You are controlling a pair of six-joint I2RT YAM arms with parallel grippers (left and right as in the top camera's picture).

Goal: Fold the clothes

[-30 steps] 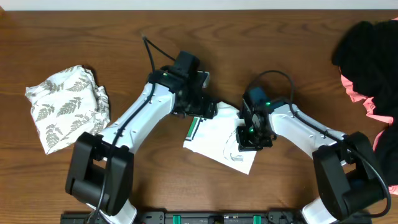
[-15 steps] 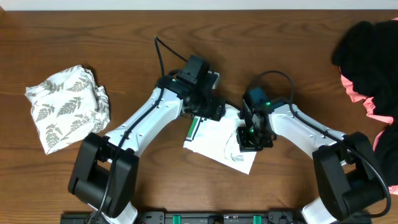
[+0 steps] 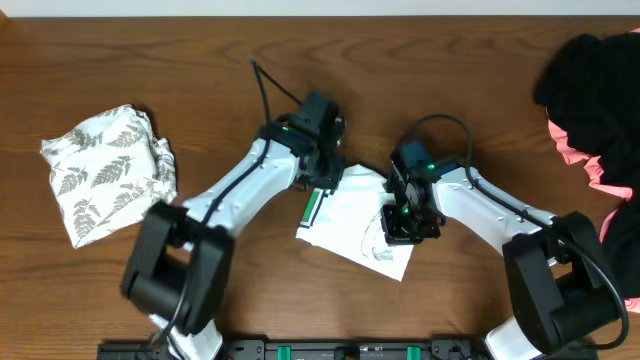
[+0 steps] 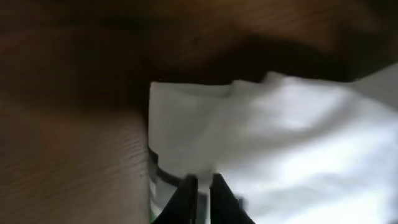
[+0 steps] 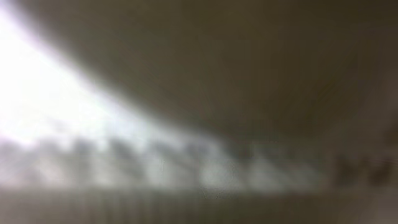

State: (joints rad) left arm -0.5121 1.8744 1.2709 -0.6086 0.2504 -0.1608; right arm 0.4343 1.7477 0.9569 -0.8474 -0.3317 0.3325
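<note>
The white T-shirt (image 3: pixel 350 215) lies folded into a small packet at the middle of the table, its green print (image 3: pixel 311 205) at the left edge. My left gripper (image 3: pixel 325 180) is at the packet's upper left corner. In the left wrist view the gripper (image 4: pixel 202 186) has its fingers drawn together over the white cloth (image 4: pixel 280 124) beside the green print (image 4: pixel 155 180). My right gripper (image 3: pixel 400 225) presses down on the packet's right part, with creases running to it. The right wrist view is mostly a dark brown blur, with white cloth (image 5: pixel 50 112) at the left, and its fingers do not show there.
A crumpled leaf-print garment (image 3: pixel 105 170) lies at the left. A black garment (image 3: pixel 595 80) is heaped at the far right over a coral-pink one (image 3: pixel 585 160). A thin cable (image 3: pixel 262 85) arcs up behind the left arm.
My left gripper has come down over the shirt's upper left corner and closed from wide open. My right gripper has stayed put on the shirt and closed a little more.
</note>
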